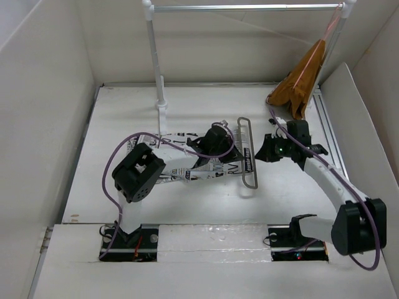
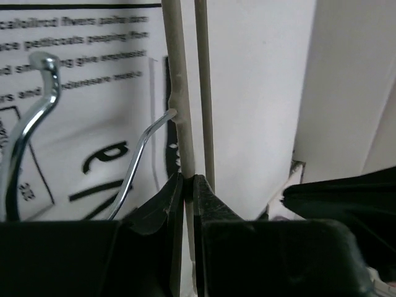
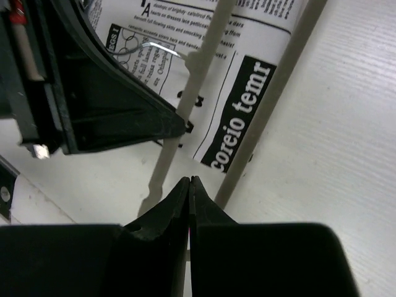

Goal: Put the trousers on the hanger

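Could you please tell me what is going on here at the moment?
The left claw is shut on one bar of the grey hanger, which is held up above the table, over the end of the newspaper-print trousers. The right claw is shut, its tips between the hanger's two bars near the cloth's edge; whether it has pinched any cloth, I cannot tell.

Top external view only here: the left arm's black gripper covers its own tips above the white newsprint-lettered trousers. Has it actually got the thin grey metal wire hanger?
Observer: Yes. In the left wrist view the left gripper is shut on one bar of the thin grey metal wire hanger.
Operator: And the other arm?
Observer: Its wrist view shows the right gripper with tips pressed together, gripping neither bar.
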`<state>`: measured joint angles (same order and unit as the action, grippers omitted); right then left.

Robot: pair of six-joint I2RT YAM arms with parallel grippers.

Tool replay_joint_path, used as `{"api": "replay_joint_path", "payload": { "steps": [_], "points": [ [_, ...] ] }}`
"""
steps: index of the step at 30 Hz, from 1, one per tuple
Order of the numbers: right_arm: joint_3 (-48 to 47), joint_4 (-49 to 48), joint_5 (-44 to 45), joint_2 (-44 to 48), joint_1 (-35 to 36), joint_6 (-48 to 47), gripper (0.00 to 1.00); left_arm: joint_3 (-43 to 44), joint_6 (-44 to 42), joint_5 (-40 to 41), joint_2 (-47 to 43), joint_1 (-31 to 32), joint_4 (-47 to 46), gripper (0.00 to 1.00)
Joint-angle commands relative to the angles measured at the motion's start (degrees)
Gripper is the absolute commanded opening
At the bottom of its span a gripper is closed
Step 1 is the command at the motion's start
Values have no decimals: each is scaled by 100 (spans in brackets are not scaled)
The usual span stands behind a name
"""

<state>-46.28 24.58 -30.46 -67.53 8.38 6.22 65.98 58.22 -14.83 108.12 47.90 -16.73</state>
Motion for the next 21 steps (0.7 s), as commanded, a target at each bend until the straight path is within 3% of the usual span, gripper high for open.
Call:
{"api": "replay_joint_path", "payload": {
  "steps": [1, 6, 15, 21],
  "points": [
    [-425, -734, 197, -443, 102, -33, 8, 73, 216, 296, 262, -9, -550, 0],
    [-715, -1086, 504, -1481, 233, -86, 35, 47, 384, 384, 570, -123, -718, 0],
    [-1093, -1263, 1479, -2607, 559, 37, 53, 100, 322, 437, 737, -123, -718, 0],
    [-1146, -1289, 1736, -2985, 857, 64, 52, 21, 304, 402, 720, -70, -744, 0]
  ]
}}
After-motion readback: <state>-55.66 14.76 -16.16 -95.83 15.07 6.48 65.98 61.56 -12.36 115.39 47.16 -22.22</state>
